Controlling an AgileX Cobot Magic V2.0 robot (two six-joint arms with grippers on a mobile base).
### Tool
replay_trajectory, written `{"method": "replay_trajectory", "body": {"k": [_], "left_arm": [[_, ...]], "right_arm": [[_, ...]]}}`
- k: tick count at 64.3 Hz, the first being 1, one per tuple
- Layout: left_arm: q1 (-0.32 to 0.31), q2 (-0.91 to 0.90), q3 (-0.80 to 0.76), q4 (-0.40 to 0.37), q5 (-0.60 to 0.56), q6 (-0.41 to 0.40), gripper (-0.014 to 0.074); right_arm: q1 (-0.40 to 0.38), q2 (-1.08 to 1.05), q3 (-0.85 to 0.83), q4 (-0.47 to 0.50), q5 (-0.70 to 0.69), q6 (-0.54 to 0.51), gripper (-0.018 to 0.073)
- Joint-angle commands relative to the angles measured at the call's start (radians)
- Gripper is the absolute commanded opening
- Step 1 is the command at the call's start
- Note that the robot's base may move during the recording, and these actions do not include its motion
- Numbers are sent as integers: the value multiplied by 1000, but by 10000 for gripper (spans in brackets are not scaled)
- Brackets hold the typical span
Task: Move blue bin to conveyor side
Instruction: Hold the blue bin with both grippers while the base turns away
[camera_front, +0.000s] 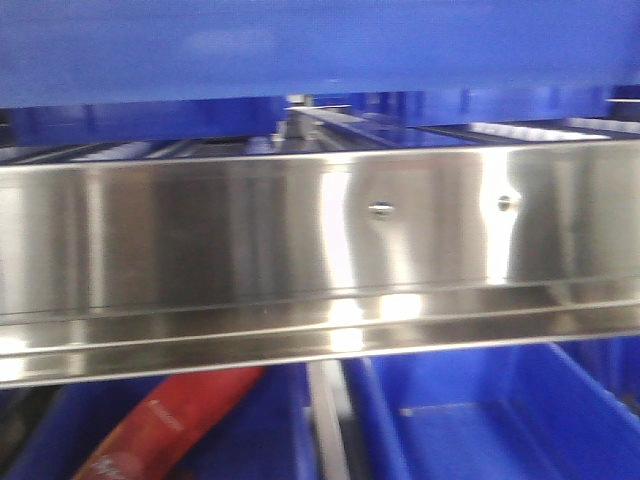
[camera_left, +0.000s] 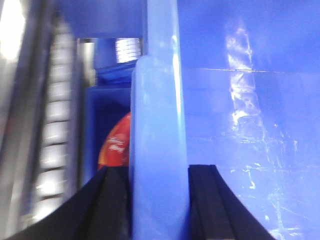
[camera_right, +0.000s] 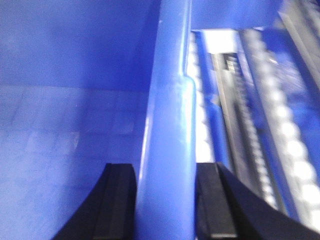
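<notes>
Two hands: left hand, right hand, each clamped on rim of single blue bin

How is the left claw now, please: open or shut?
Shut on the blue bin: both black fingers of the left claw press its rim.

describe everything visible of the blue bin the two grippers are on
The blue bin is glossy blue plastic with a thickened, rounded top rim and smooth inner walls showing scuffs and glare. In the front view its side spans the top of the frame, above the steel rail. The left gripper and right gripper each straddle a wall, one black finger inside, one outside, closed against the rim. No contents show in the wrist views.
</notes>
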Motion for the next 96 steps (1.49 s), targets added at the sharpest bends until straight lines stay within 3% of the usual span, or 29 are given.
{"method": "replay_trajectory", "body": {"k": [1,96], "left_arm": [[-5,-20,-12,16,-73,-8,-20],[-5,-20,-12,16,-73,-8,-20]], "right_arm": [[-1,-28,-15,-10,-98,-18,-88],[-1,-28,-15,-10,-98,-18,-88]]}}
